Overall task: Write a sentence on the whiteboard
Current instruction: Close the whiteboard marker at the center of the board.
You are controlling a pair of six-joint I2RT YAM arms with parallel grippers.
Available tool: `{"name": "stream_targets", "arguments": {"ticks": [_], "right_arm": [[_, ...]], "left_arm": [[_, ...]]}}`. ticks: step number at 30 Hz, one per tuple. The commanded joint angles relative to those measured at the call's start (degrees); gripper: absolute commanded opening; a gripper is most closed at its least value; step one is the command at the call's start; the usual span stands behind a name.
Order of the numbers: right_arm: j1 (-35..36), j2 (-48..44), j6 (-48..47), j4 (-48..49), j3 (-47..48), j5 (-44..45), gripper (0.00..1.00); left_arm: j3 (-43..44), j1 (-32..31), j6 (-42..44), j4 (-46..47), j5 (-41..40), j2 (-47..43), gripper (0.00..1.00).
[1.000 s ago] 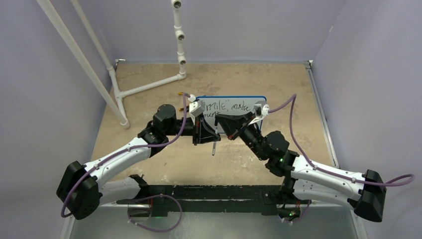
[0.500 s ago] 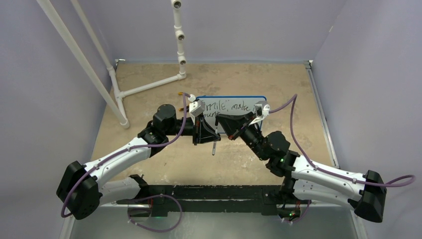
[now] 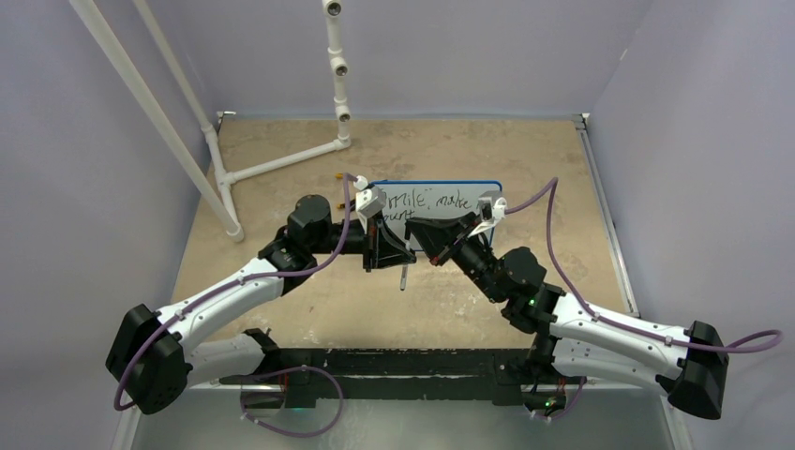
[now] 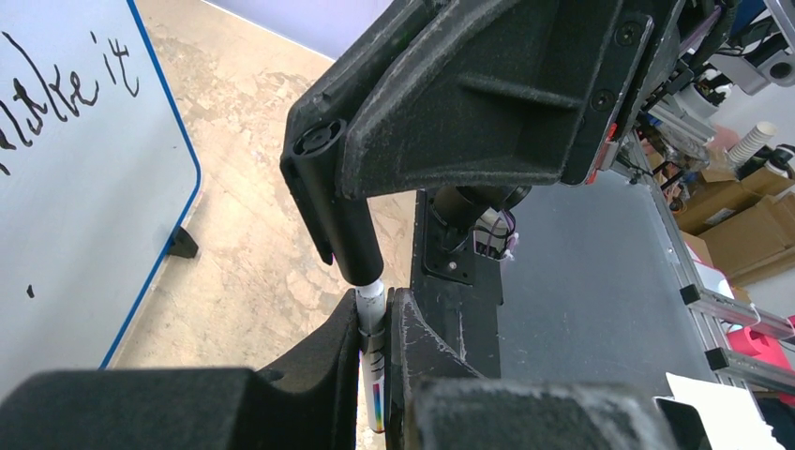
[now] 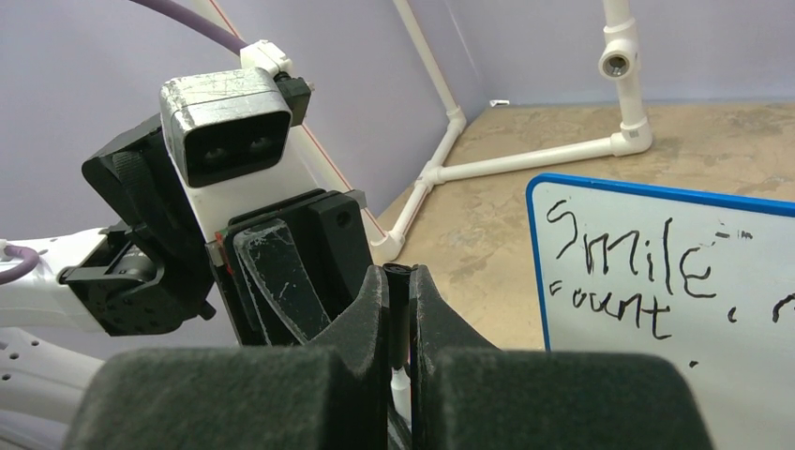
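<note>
The whiteboard (image 3: pixel 441 200) stands on the table behind both grippers, blue-framed (image 5: pixel 647 291), its right end in the left wrist view (image 4: pixel 66 187). The sentence (image 3: pixel 424 202) is black handwriting: "Smile" over "count" (image 5: pixel 628 272) and "make it" (image 4: pixel 66 94). My left gripper (image 3: pixel 392 251) (image 4: pixel 375 305) is shut on a white marker (image 4: pixel 372 342) with a rainbow stripe; the barrel's end pokes out below (image 3: pixel 402 277). My right gripper (image 3: pixel 422 240) (image 5: pixel 398 277) is shut on the black cap (image 5: pixel 397 305) (image 4: pixel 342 211), which sits on the marker's tip. The two grippers meet end to end.
A white PVC pipe frame (image 3: pixel 281 164) (image 5: pixel 534 155) stands at the back left of the table. Purple walls close three sides. The black base rail (image 3: pixel 394 364) runs along the near edge. Purple cables loop off both wrists.
The right wrist has not moved. Both grips are unchanged and the left arm has stayed put.
</note>
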Motion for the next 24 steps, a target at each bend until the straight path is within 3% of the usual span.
{"name": "stream_targets", "arguments": {"ticks": [1,24], "right_arm": [[0.1,-0.8,-1.2,0.5,-0.1,-0.8,0.00],[0.1,-0.9,-4.9,2.4,-3.5,-8.2,0.00]], "left_arm": [[2.7,-0.1,1.6,1.0,-0.2,-1.4,0.00],[3.4,-0.2,1.7,2.0,-2.9,-3.0,0.00]]}}
